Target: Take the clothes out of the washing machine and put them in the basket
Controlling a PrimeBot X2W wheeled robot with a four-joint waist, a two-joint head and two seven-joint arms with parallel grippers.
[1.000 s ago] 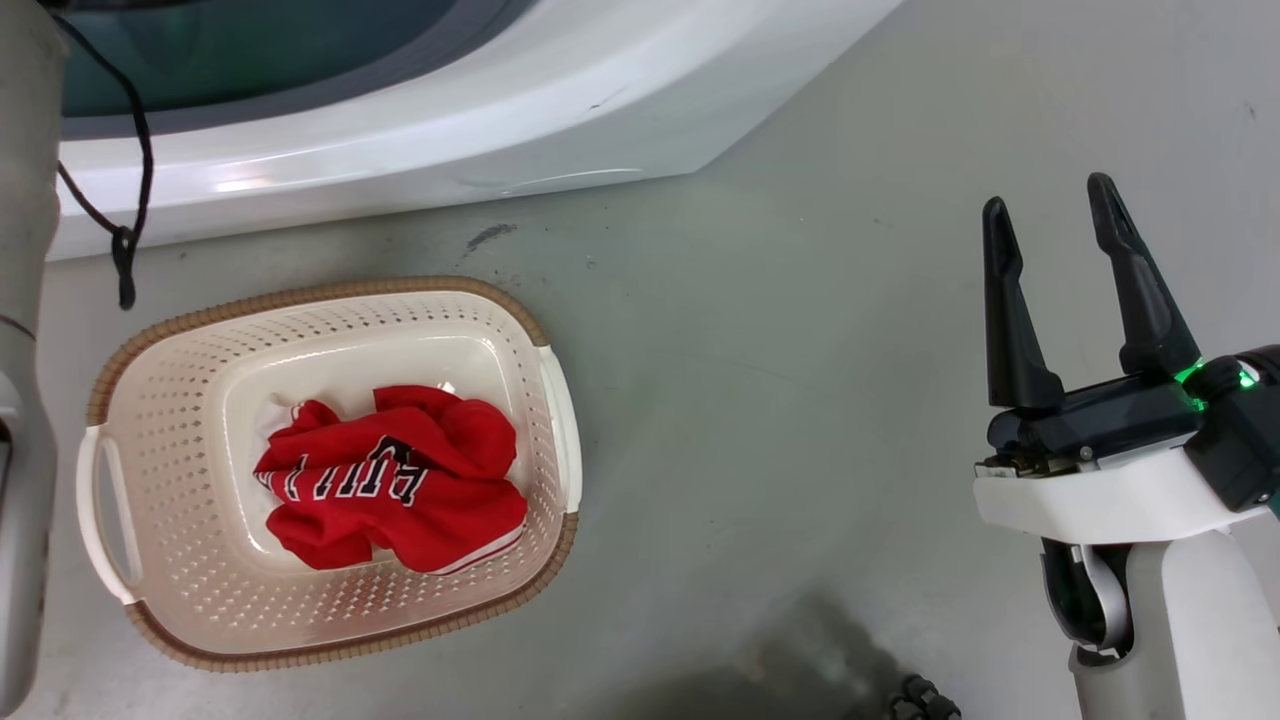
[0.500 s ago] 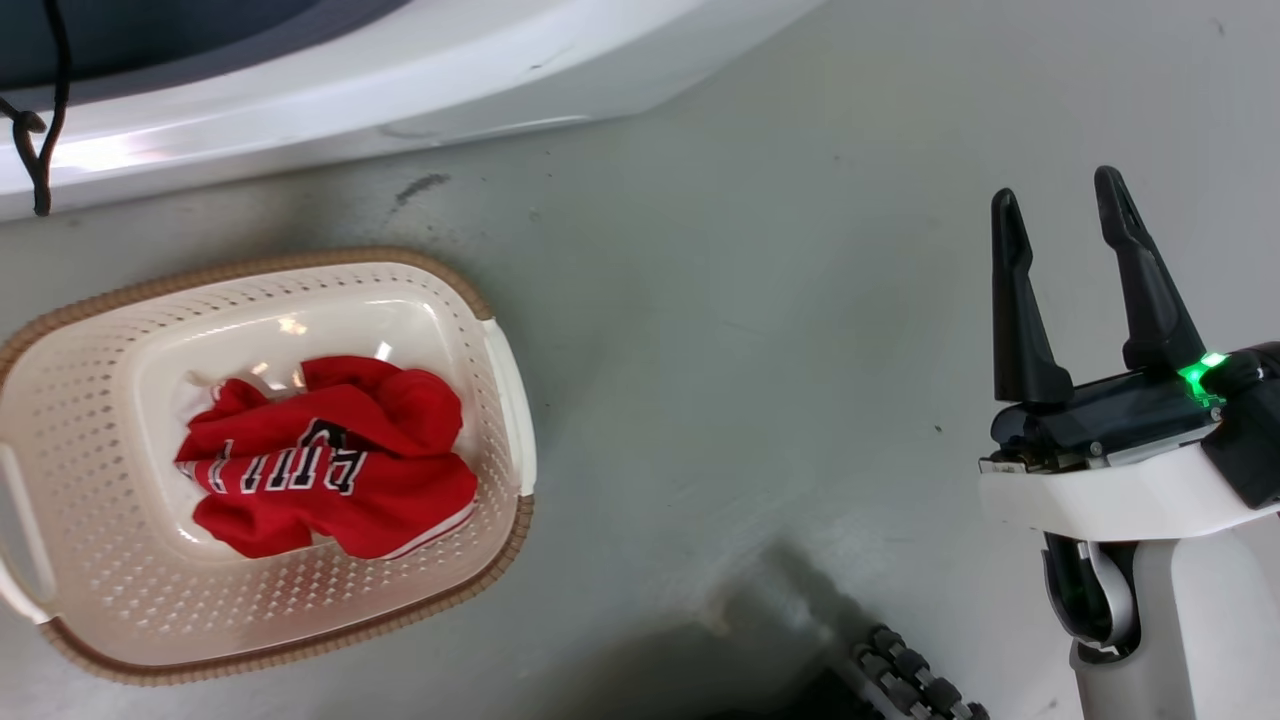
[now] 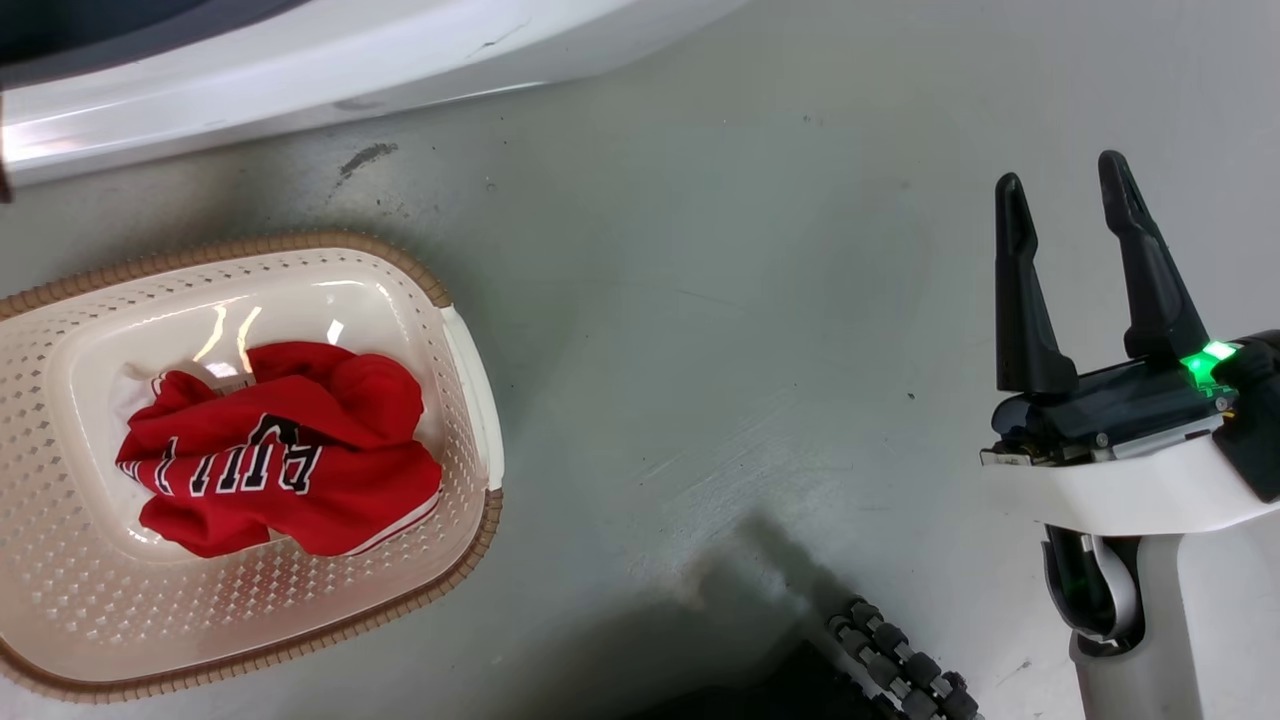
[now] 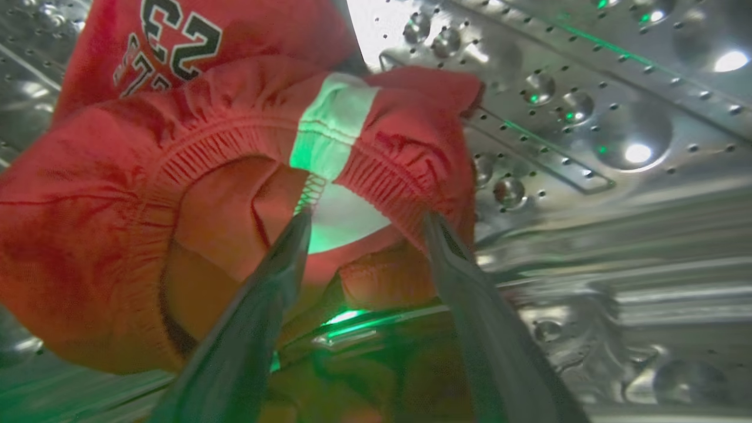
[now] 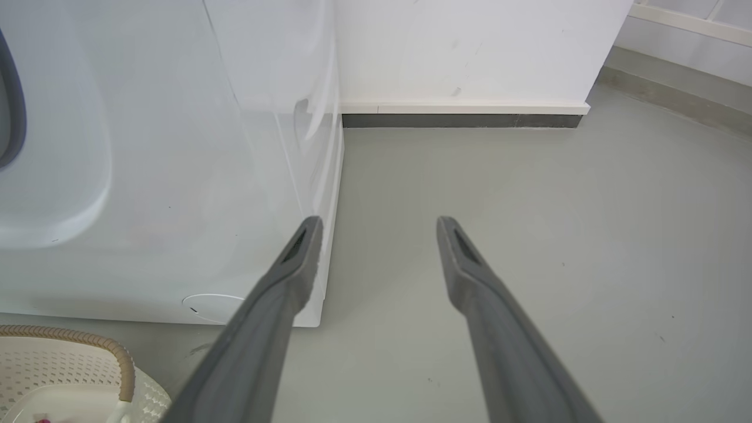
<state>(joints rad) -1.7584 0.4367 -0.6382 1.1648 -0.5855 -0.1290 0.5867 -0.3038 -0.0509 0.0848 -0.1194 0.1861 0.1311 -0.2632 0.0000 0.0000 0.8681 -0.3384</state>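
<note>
A red soft-fabric garment with a gathered waistband [image 4: 117, 194] lies bunched inside the perforated steel drum [image 4: 587, 117] of the white front-loading washing machine [image 3: 300, 60]. In the left wrist view the heap runs from lower left to upper right. Its waistband opening faces the camera, a white panel sits at the top of the band, and black white-edged numerals show at the upper left. The left gripper [image 4: 367, 218] has its jaws spread wide, one on each side of that white panel with their tips at the waistband. Whether they touch the cloth cannot be told.

A second red jersey with black white-edged lettering [image 3: 300, 470] sits crumpled in the bottom of the cream-white perforated plastic basket with a brown woven-look rim [image 3: 300, 610]. The jersey is longer across the head view than up it, and its lettering reads upside down. The basket stands on the grey floor [image 3: 700, 300] just in front of the washer, its long axis across that view.

Well to the right, the right gripper [image 3: 1062, 178] hangs over bare floor with its jaws parted and nothing between them. A black roller wheel [image 3: 900, 670] shows at the bottom edge.
</note>
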